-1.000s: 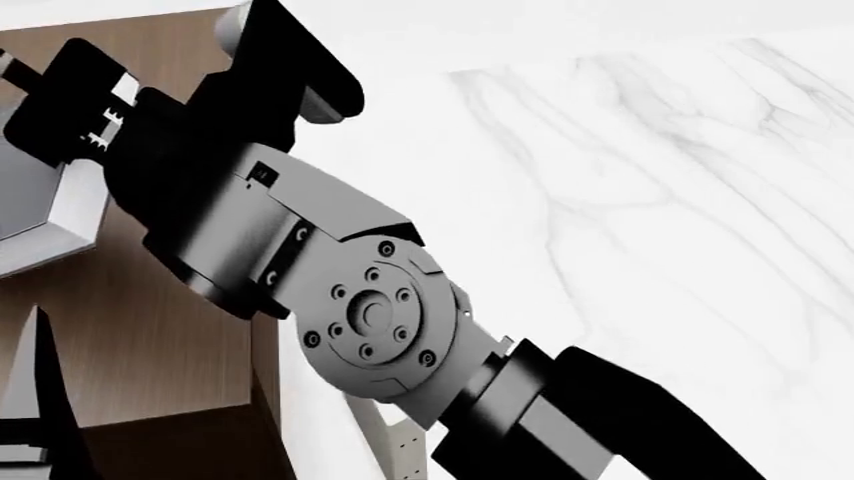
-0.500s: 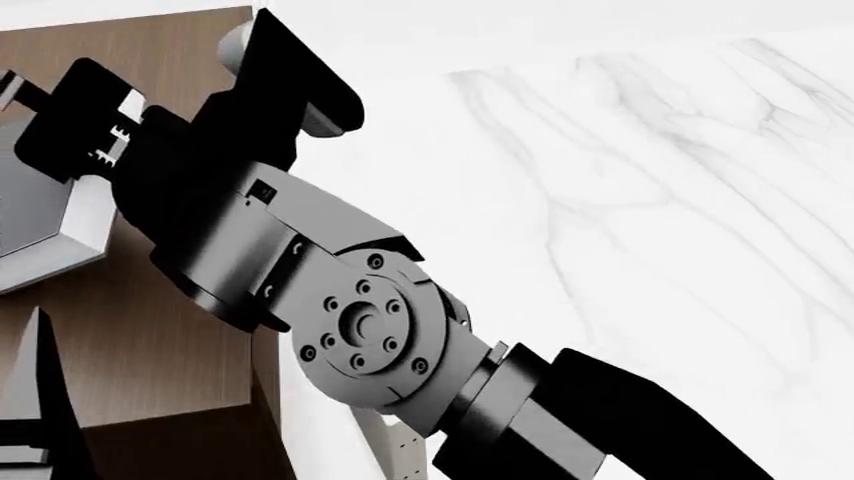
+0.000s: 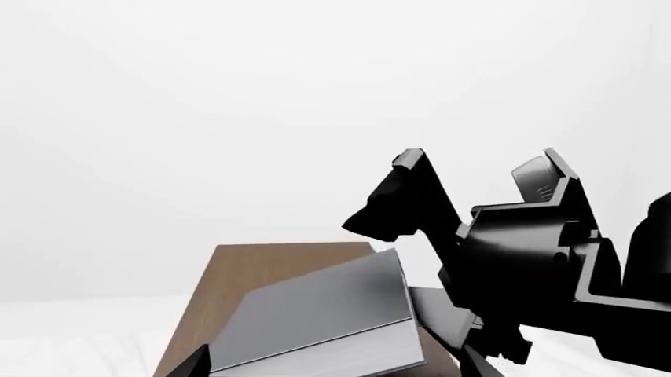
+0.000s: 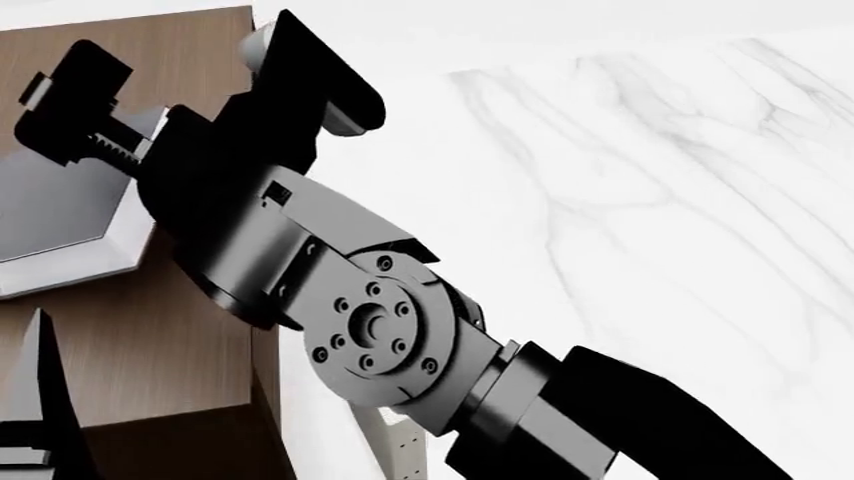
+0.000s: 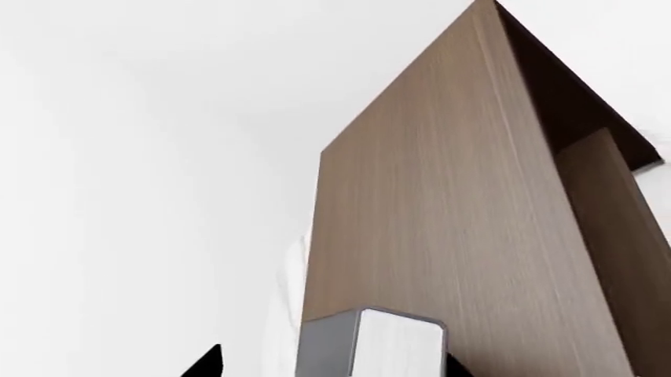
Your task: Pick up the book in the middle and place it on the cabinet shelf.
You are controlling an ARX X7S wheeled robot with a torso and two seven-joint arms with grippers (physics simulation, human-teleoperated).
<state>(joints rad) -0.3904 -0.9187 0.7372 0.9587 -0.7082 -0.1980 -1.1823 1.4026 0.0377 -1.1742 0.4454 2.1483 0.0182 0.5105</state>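
Note:
The grey book with white page edges lies tilted over the brown cabinet shelf top at the left of the head view. My right gripper reaches over the cabinet and is open around the book. In the right wrist view the book sits between its fingertips, in front of the cabinet. The left wrist view shows the book on the cabinet top beside the right gripper. My left gripper is open and empty, short of the book; one finger shows low in the head view.
A white marble surface fills the right of the head view, below the cabinet. My right arm crosses the middle and hides part of the cabinet's edge. An open cabinet compartment shows in the right wrist view.
My right gripper has shifted to the right over the cabinet top and moved the book along. My left gripper has stayed where it was.

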